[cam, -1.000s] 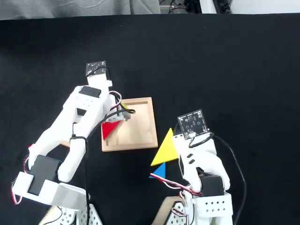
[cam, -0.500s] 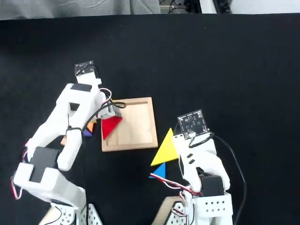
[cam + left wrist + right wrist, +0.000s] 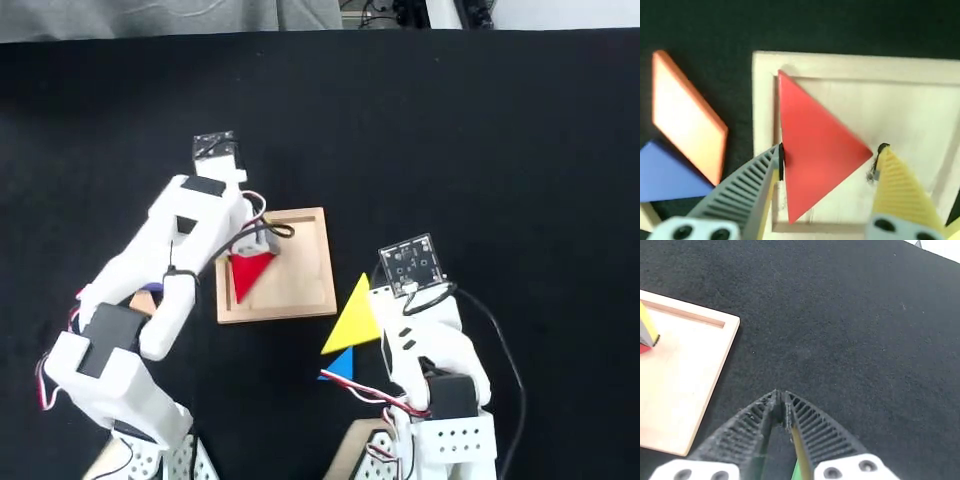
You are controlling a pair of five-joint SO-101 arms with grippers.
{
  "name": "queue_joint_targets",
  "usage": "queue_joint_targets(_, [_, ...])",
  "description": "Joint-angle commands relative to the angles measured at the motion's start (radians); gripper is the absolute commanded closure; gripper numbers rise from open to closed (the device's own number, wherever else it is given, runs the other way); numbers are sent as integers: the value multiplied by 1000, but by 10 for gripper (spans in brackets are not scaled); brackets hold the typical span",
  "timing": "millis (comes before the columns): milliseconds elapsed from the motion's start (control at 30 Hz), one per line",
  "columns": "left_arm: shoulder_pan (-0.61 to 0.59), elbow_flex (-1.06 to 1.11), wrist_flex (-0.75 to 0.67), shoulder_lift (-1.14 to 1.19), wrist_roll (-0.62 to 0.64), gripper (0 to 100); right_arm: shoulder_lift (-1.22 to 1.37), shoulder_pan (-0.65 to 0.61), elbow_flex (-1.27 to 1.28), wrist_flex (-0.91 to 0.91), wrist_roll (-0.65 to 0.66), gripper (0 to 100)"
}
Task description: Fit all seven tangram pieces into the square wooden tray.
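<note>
The left gripper (image 3: 830,155) clasps a red triangle (image 3: 815,145), one finger on each side, and the piece lies inside the square wooden tray (image 3: 850,62) with one edge along the inner wall nearest an orange parallelogram (image 3: 685,115), which rests on the black table (image 3: 500,150) just outside the tray. The right gripper (image 3: 781,407), jaws pressed together, hangs over the table beside a corner of the tray, while a yellow triangle (image 3: 355,315) and a blue triangle (image 3: 340,365) lie close together outside the tray, next to the right arm
</note>
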Motion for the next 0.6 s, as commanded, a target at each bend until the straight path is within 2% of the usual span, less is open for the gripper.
queue_joint_targets(0, [15, -53, 14, -51, -2, 697, -94, 9, -2, -25, 9, 986])
queue_joint_targets(200, [-18, -117, 87, -123, -6, 698, -94, 11, -2, -25, 9, 986])
queue_joint_targets(333, [22, -171, 97, -181, 0, 698, -94, 11, -2, -25, 9, 986])
queue_joint_targets(467, [117, -145, -40, -138, 37, 698, -94, 11, -2, -25, 9, 986])
queue_joint_targets(567, [128, -136, -157, -49, 71, 698, -94, 11, -2, -21, 9, 986])
